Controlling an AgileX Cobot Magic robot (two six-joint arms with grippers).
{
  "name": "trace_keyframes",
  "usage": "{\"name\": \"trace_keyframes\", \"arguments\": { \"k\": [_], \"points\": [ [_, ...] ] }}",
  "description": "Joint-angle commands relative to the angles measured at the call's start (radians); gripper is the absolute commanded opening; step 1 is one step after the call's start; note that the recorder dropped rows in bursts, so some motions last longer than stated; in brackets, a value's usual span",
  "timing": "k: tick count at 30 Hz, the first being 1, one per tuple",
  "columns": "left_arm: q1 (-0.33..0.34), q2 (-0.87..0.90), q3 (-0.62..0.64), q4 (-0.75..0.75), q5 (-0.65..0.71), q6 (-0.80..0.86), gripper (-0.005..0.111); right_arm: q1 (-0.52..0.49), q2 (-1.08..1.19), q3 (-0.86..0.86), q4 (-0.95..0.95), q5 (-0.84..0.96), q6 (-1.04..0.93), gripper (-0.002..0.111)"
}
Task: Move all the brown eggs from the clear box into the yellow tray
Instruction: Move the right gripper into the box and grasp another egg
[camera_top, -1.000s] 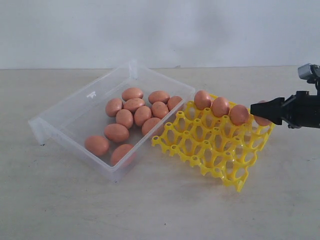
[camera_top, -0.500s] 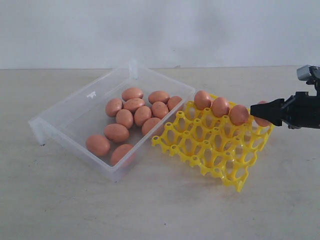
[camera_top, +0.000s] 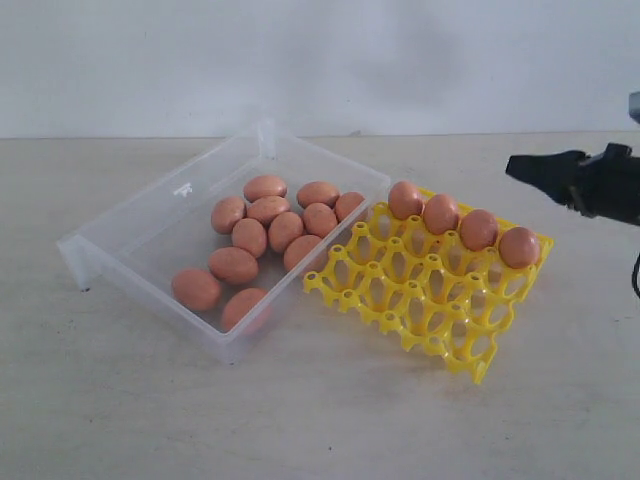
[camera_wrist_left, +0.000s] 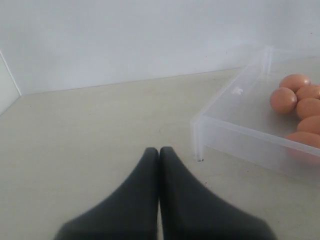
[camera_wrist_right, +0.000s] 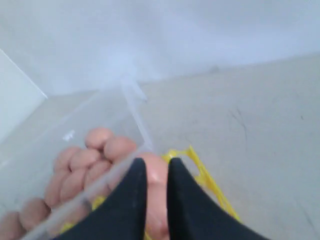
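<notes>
Handling the brown eggs (camera_top: 285, 230) calls for a light touch, I'd judge. They are smooth, rounded and probably slippery, light in the grip, and likely to crack or squirt out if I pinch hard. I would take each one across its narrow middle, with the pads on opposite flanks, and pick from the edge of the cluster where the fingers have room.

About a dozen lie loose in the clear box (camera_top: 165, 235), bunched toward its far right half and touching one another. Four more sit in the back row of the yellow tray (camera_top: 420, 310), one per cell.

The box is thin, see-through plastic with low walls. The tray is a stiff, bright lattice of round cells and raised pegs, and it lies just beside the box's right wall.

My right gripper (camera_top: 515, 165) hovers above and apart from the tray's far right corner. Its black fingers are parted by only a narrow slit and hold nothing.

My left gripper (camera_wrist_left: 159, 150) hangs over the bare, matte table (camera_top: 300, 420) near the box's corner, with its jaws pressed together and empty.
</notes>
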Motion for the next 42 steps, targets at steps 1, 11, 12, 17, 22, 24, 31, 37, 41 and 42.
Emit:
{"name": "trace_keyframes", "arguments": {
  "k": [1, 11, 12, 17, 22, 24, 31, 37, 41, 42],
  "points": [
    [-0.001, -0.002, 0.003, -0.004, -0.007, -0.009, -0.004, 0.017, -0.137, -0.006, 0.016, -0.056, 0.018, -0.001],
    [-0.001, -0.002, 0.003, -0.004, -0.007, -0.009, -0.004, 0.466, -0.586, -0.006, -0.411, 0.777, -0.037, -0.001],
    [-0.001, -0.002, 0.003, -0.004, -0.007, -0.009, -0.004, 0.543, -0.614, -0.003, -0.489, 0.962, -0.033, -0.001],
    [-0.001, -0.002, 0.003, -0.004, -0.007, -0.009, -0.004, 0.961, -0.668, -0.015, -0.552, 1.828, -0.035, -0.001],
    [-0.001, -0.002, 0.003, -0.004, -0.007, -0.009, -0.004, 1.054, -0.653, -0.127, 0.159, 1.727, -0.287, -0.001],
    [-0.001, -0.002, 0.003, -0.004, -0.007, -0.009, -0.004, 1.054, -0.578, -0.238, 0.758, 1.760, -0.740, -0.001],
    [-0.001, -0.002, 0.003, -0.004, -0.007, -0.009, -0.004, 1.056, -0.078, -0.888, 1.224, 2.201, -1.160, -0.001],
    [-0.001, -0.002, 0.003, -0.004, -0.007, -0.009, -0.004, 1.056, 0.094, -0.993, 1.291, 2.171, -1.422, 0.049],
    [-0.001, -0.002, 0.003, -0.004, -0.007, -0.009, -0.004, 1.056, 0.188, -0.993, 1.232, 2.090, -1.425, 0.061],
    [-0.001, -0.002, 0.003, -0.004, -0.007, -0.009, -0.004, 1.056, 0.196, -0.993, 1.228, 2.062, -1.446, 0.061]
  ]
}}
